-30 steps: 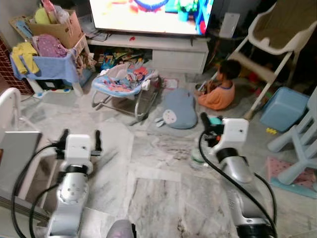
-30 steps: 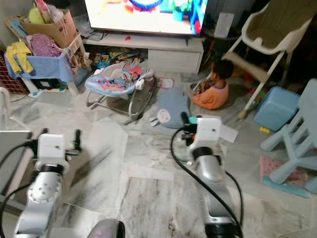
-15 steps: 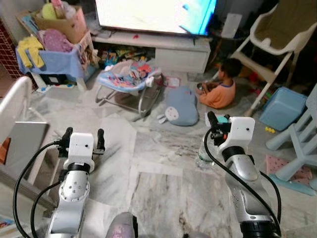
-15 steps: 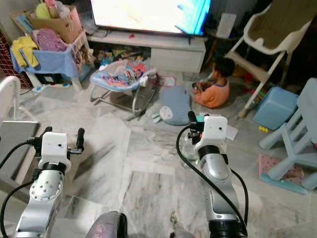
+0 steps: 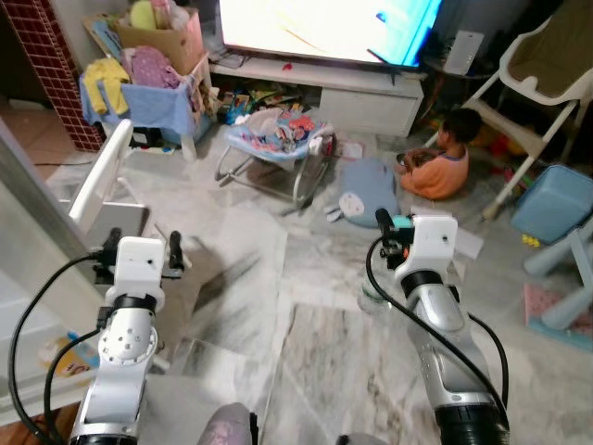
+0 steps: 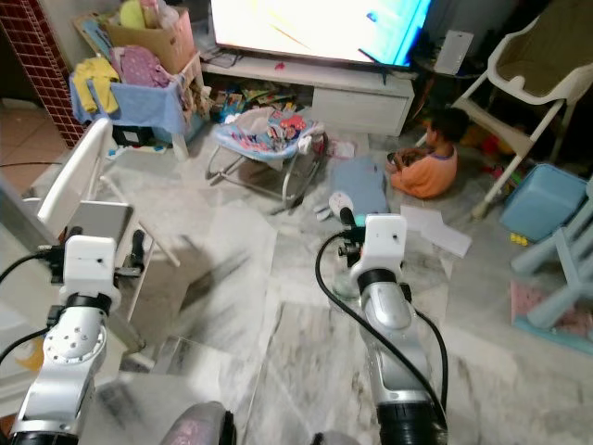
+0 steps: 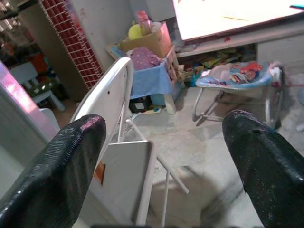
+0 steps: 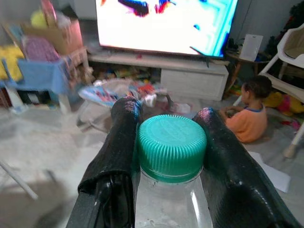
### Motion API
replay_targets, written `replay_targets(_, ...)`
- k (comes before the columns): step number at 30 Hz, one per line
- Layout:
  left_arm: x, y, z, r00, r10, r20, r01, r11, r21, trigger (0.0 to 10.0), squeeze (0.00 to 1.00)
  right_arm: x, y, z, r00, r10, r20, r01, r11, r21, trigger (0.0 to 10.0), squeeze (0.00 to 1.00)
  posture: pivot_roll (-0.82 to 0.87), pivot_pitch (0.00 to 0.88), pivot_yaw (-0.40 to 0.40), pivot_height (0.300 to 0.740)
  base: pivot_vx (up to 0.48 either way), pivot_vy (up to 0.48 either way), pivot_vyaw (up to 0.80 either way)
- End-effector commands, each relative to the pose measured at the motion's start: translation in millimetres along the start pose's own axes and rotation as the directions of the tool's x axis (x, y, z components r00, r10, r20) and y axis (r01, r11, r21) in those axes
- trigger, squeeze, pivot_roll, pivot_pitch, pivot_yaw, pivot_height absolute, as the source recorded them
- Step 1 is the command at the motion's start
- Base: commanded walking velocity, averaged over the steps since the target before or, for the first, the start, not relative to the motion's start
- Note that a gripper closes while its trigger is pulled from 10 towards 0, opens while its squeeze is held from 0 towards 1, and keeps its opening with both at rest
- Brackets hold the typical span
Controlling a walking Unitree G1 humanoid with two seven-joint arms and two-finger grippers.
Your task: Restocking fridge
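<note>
So the right gripper (image 8: 171,142) has both black fingers (image 8: 116,142) clamped on a clear plastic bottle (image 8: 166,209), right up at the neck, one on each side of its ribbed green cap (image 8: 172,146). From the head camera you can see the right arm reaching forward with the elbow bent, wrist raised about mid-frame, and the bottle (image 5: 372,295) hanging below the gripper over the marble floor (image 5: 324,352). The cap pokes out just beside the white wrist block.

The left gripper (image 5: 141,253) is held up too, arm bent the same way. Its two fingers (image 7: 57,171) stand wide apart with nothing between them, pointing toward a white folding chair (image 7: 118,118) that sits near it on the robot's left side.

Further out it's a living room: a big TV (image 5: 324,23) that's switched on, sitting on a low white stand (image 5: 324,88), a baby bouncer (image 5: 278,139) in front of it, and a cardboard box (image 5: 162,37) on a blue-draped table (image 5: 139,97) off to the left. A child in an orange shirt (image 5: 443,167) sits on the floor ahead of the right arm, with a white high chair (image 5: 542,83) and a blue tub (image 5: 554,199) beyond on the right.
</note>
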State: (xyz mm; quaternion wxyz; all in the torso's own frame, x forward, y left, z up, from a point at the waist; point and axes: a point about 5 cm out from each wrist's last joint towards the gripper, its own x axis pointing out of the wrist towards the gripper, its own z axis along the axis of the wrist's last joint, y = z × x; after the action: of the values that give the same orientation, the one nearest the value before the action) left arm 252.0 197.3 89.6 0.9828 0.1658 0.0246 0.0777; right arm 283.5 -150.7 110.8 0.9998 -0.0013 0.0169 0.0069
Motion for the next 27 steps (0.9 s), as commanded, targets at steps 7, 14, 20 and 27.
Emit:
replay_targets(7, -1.8, -8.8, 0.1, 1.000, -0.017, -0.006, 0.017, 1.000, -0.012, 10.0, 0.00, 0.5, 2.0, -0.3, 1.000, 0.023, 0.005, -0.023, 1.000, -0.013, 10.0, 0.00, 0.09, 0.000, -0.054, 0.740, -0.278, 0.303, 0.00)
replay_targets(14, -4.0, -7.7, -1.8, 1.000, -0.013, -0.011, 0.013, 1.000, -0.010, 10.0, 0.00, 1.9, -0.1, 0.5, 1.000, 0.012, 0.011, -0.012, 1.000, -0.001, 10.0, 0.00, 0.09, 0.000, -0.058, 0.740, -0.273, 0.322, 0.00)
replay_targets(20, -4.0, -8.3, -2.0, 1.000, -0.011, -0.013, 0.010, 1.000, -0.012, 10.0, 0.00, 4.7, -4.4, 6.2, 0.999, -0.003, 0.036, 0.002, 1.000, 0.015, 10.0, 0.00, 0.09, 0.000, -0.058, 0.740, -0.274, 0.327, 0.00)
replay_targets(27, -4.0, -9.1, -2.9, 1.000, -0.010, -0.019, 0.010, 1.000, -0.015, 10.0, 0.00, 3.5, -1.5, 5.5, 0.999, 0.022, 0.034, -0.023, 1.000, 0.012, 10.0, 0.00, 0.09, 0.000, -0.059, 0.740, -0.274, 0.357, 0.00)
